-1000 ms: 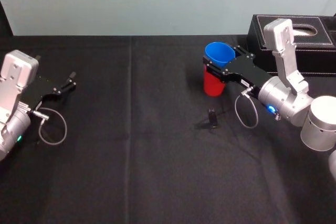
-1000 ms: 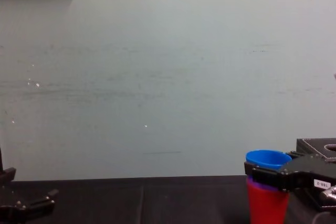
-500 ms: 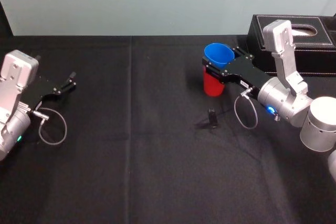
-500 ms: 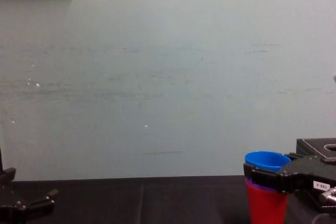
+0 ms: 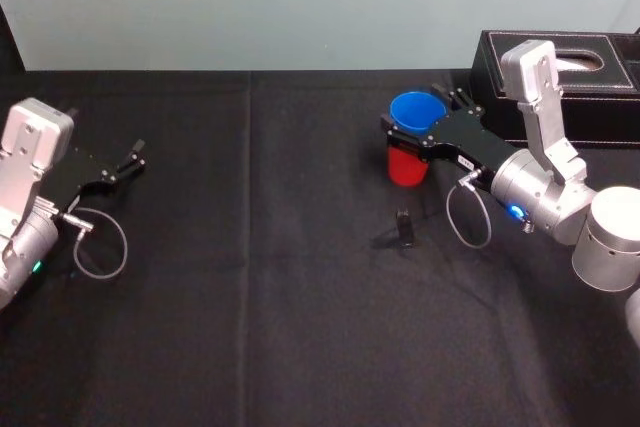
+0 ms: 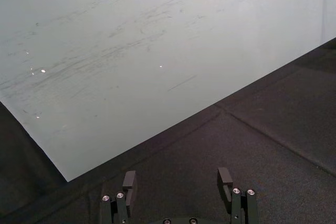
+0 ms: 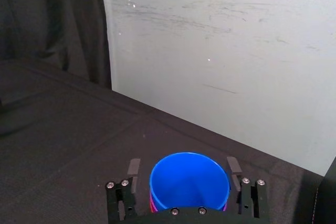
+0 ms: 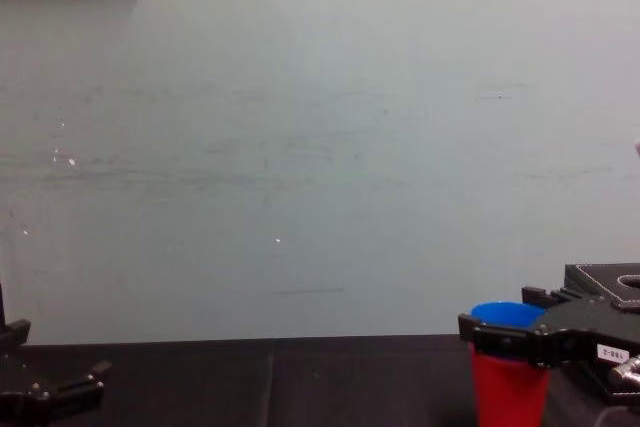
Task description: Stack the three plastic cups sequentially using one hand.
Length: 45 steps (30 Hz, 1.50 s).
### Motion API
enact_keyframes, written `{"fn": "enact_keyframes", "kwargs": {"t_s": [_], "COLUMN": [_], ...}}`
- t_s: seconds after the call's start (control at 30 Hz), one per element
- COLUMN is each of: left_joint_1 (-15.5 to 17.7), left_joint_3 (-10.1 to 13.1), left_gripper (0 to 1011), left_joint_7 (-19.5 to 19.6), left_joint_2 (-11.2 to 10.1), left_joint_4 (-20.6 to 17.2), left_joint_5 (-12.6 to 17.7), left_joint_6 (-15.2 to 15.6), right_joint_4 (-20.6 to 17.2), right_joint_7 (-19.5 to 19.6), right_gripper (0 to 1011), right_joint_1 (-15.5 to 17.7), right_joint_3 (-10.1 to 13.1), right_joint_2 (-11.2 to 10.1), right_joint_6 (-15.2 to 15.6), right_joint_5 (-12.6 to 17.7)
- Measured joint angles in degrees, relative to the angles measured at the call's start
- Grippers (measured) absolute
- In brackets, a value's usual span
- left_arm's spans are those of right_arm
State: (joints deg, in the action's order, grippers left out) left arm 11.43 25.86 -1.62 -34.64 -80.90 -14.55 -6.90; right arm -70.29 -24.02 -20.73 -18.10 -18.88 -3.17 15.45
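Black right gripper (image 5: 412, 112), white label (image 8: 610, 352), screws (image 7: 174, 211), silver-grey wrist block (image 5: 530, 72), looped cable (image 5: 468, 224), matching left gripper (image 5: 136, 154)

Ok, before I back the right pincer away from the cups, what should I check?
1. Blue cup seated deep in red cup: ok.
2. Purple cup nested between them: ok, thin edge shows in right wrist view.
3. Right pincer open around blue cup: ok.
4. Fingers clear of its rim: cannot tell, one sits close.
5. All standing upright on table: ok.
6. Left pincer parked far left, open: ok.
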Motion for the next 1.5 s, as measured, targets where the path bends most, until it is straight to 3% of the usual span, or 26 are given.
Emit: {"fn": "enact_keyframes", "kwargs": {"t_s": [0.27, 0.5, 0.97, 1.13, 1.5], "left_joint_1": [0.0, 0.0, 0.0, 0.0, 0.0], "left_joint_3": [0.0, 0.0, 0.0, 0.0, 0.0], "left_gripper": [1005, 1004, 1005, 1005, 1005], "left_joint_7": [0.0, 0.0, 0.0, 0.0, 0.0], "left_joint_2": [0.0, 0.0, 0.0, 0.0, 0.0], "left_joint_4": [0.0, 0.0, 0.0, 0.0, 0.0], "left_joint_5": [0.0, 0.0, 0.0, 0.0, 0.0], "left_joint_6": [0.0, 0.0, 0.0, 0.0, 0.0], "right_joint_4": [-0.7, -6.3, -18.7, -21.3, -24.0], "right_joint_7": [0.1, 1.4, 3.5, 5.7, 7.9], "right_gripper": [1004, 1004, 1004, 1004, 1004], "right_joint_1": [0.4, 3.6, 14.8, 18.7, 23.8], "right_joint_3": [0.1, 1.4, 4.8, 6.1, 7.2], "right_joint_2": [-0.2, -1.3, -4.1, -4.0, -3.1], "right_joint_6": [-0.3, -0.9, 1.7, 1.6, 1.5], "right_joint_5": [-0.1, -0.4, 2.8, 2.6, 0.9]}}
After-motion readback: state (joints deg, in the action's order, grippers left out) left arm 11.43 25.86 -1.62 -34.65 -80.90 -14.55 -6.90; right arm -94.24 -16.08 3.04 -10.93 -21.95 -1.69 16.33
